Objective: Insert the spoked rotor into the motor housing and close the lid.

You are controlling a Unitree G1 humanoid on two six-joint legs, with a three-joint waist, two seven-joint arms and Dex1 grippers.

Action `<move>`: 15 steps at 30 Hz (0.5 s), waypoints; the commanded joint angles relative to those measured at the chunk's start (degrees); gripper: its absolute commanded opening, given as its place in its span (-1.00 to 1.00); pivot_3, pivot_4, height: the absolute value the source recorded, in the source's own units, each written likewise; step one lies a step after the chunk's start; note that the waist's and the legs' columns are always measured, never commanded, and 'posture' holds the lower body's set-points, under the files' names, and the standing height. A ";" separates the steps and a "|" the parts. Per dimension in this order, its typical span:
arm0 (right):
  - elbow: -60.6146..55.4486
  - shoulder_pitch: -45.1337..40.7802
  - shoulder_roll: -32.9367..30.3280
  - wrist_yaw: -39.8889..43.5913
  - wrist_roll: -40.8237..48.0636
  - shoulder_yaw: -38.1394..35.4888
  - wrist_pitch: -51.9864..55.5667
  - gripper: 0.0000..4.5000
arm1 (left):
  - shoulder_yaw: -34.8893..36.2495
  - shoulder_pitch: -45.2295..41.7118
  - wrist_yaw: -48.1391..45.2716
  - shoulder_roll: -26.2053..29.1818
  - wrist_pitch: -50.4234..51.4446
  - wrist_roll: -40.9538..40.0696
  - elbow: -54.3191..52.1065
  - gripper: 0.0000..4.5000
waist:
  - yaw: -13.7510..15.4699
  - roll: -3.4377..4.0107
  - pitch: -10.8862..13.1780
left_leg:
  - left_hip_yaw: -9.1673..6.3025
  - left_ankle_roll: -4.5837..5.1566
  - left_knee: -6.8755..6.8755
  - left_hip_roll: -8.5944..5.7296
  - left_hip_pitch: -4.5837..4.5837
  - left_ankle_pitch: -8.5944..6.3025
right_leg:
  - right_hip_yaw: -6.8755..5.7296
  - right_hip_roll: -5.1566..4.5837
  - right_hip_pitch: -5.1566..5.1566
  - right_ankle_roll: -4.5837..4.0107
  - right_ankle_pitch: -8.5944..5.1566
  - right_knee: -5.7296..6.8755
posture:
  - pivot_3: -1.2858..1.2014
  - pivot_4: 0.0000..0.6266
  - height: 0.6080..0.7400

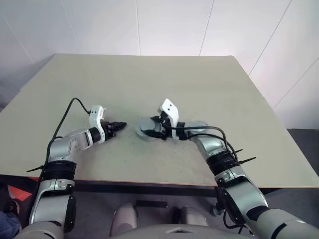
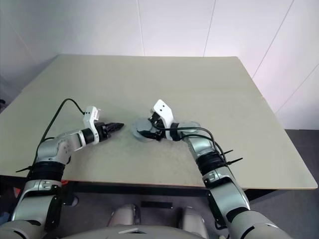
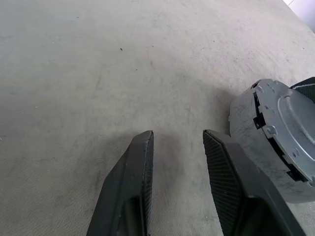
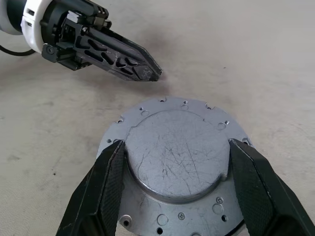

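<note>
Lid (image 4: 178,160) looks rigid, heavy, slick metal, right end effector (image 4: 174,189) clamping its raised centre; left end effector (image 3: 177,182) slightly open, empty.

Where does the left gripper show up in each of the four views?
Left eye: left gripper left of centre, tips toward the grey metal disc.
Right eye: same place.
Left wrist: its own open fingers, disc beside them.
Right wrist: beyond the disc, pointing toward it.
Shared landmark: the grey metal disc.

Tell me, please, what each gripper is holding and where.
The right gripper straddles the lid's raised centre; both fingers grip it. The left gripper holds nothing.
</note>
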 commanded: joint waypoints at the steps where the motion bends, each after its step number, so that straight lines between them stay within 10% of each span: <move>1: -0.01 -1.65 -0.40 -0.50 -0.03 -0.79 -0.94 0.42 | 0.18 -0.48 -0.25 0.27 -0.73 0.04 -1.17 -0.23 | 0.00 0.00 0.00 | 0.00 0.00 0.00 0.00 0.00 0.00 | 0.00 0.00 0.00 0.00 0.00 0.00 | 0.03 -1.00 1.00; 15: 1.17 -2.24 0.20 -1.14 0.96 -1.77 0.66 0.42 | 0.06 -0.33 -0.37 0.21 -0.64 0.04 -1.23 -0.23 | -0.02 0.00 0.00 | -0.01 0.00 0.02 0.00 0.22 0.00 | 0.00 0.00 0.20 0.00 0.00 0.02 | 0.03 -1.00 1.00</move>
